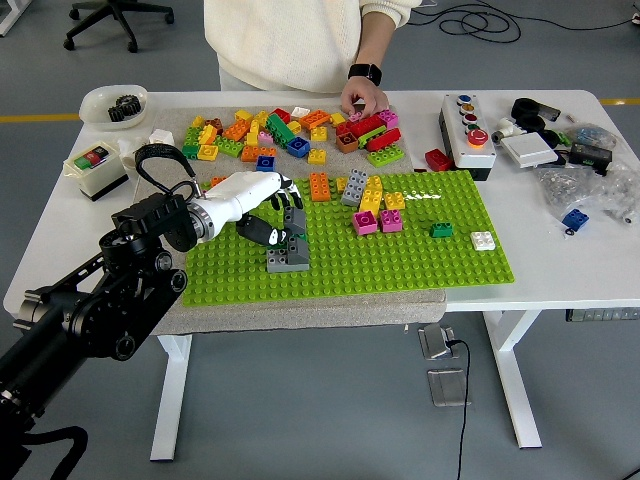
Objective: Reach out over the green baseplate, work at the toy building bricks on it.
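Note:
The green baseplate [420, 265] lies on a grey mat in the middle of the table. A grey brick stack [288, 256] stands at its left part. My left hand [272, 214], white with black fingers, hovers just above and left of that stack, fingers spread loosely over its top and the thumb beside it, holding nothing. Further right on the plate sit an orange brick [319, 186], a grey, yellow and pink cluster [372, 204], a small green brick [441, 230] and a white brick [482, 240]. My right arm is out of view.
A person stands at the far side; one hand [362, 100] rests on the pile of loose coloured bricks [270, 132] behind the plate. A button box [466, 132] and clutter [575, 160] sit right, a white bowl [113, 105] and switch box [95, 168] left.

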